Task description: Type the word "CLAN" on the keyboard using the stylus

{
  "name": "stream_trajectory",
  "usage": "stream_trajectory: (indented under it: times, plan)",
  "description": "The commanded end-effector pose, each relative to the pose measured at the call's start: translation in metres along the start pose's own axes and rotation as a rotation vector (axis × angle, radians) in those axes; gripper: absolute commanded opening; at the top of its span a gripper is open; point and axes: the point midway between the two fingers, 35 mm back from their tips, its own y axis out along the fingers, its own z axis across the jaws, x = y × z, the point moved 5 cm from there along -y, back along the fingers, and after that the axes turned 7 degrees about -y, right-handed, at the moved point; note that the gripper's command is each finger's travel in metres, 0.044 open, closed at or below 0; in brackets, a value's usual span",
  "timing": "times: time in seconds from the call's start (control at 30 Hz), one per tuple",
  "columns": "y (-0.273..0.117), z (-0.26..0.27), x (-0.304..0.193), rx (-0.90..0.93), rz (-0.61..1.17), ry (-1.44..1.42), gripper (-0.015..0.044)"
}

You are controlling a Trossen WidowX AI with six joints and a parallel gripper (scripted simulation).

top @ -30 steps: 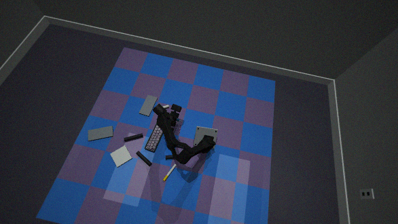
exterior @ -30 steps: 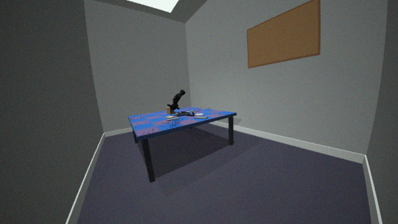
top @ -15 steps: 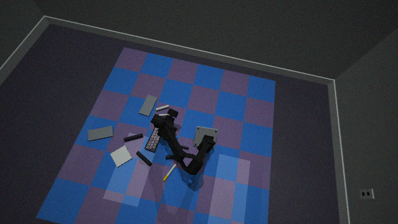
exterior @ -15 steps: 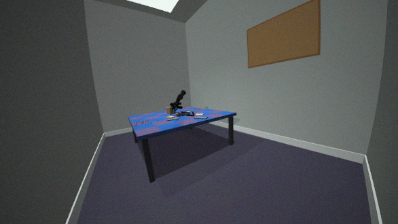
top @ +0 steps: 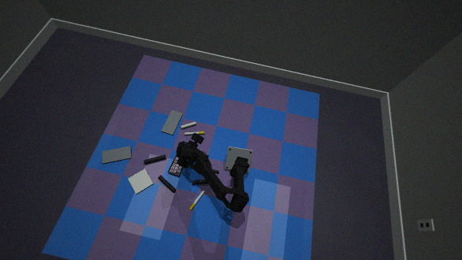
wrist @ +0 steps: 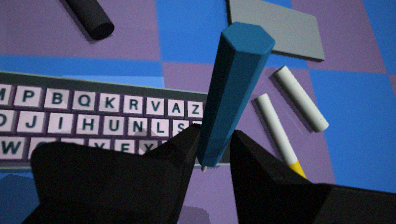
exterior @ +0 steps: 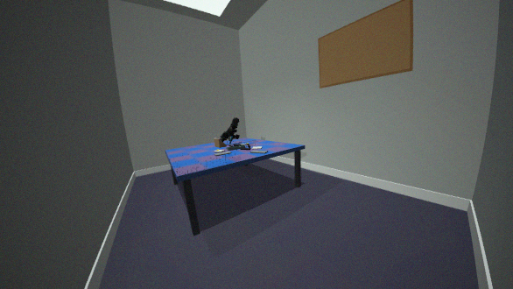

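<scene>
My gripper (top: 183, 161) (wrist: 215, 134) is shut on the blue hexagonal stylus (wrist: 239, 70), which slants between the fingers. The stylus's small pale tip shows just below the fingertips, over the lower edge near the keyboard's right end; its height above the surface cannot be told. The keyboard (top: 174, 169) (wrist: 100, 86) lies flat, partly under the arm. In the wrist view the A key (wrist: 176, 107), N key (wrist: 138, 125) and L key (wrist: 159, 128) show left of the stylus. The left finger hides part of the bottom row; I cannot make out the C key.
A white stick (top: 188, 125) (wrist: 301, 100) and a white-yellow stick (top: 191, 133) (wrist: 276, 129) lie beyond the keyboard's right end, near a grey slab (top: 172, 122) (wrist: 280, 31). Black cylinders (top: 154, 159) (top: 167, 183) and a pale square (top: 140, 181) lie on the keyboard's other sides.
</scene>
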Motion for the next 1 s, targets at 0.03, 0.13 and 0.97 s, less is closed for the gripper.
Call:
stream_trajectory:
  times: [0.03, 0.13, 0.97]
  plan:
    - [-0.012, 0.016, 0.003, 0.053, -0.106, 0.031, 0.0000]
    - [-0.018, 0.024, 0.004, 0.087, -0.164, 0.050, 0.0000]
    - [-0.040, 0.068, -0.008, 0.293, -0.393, 0.132, 0.0000]
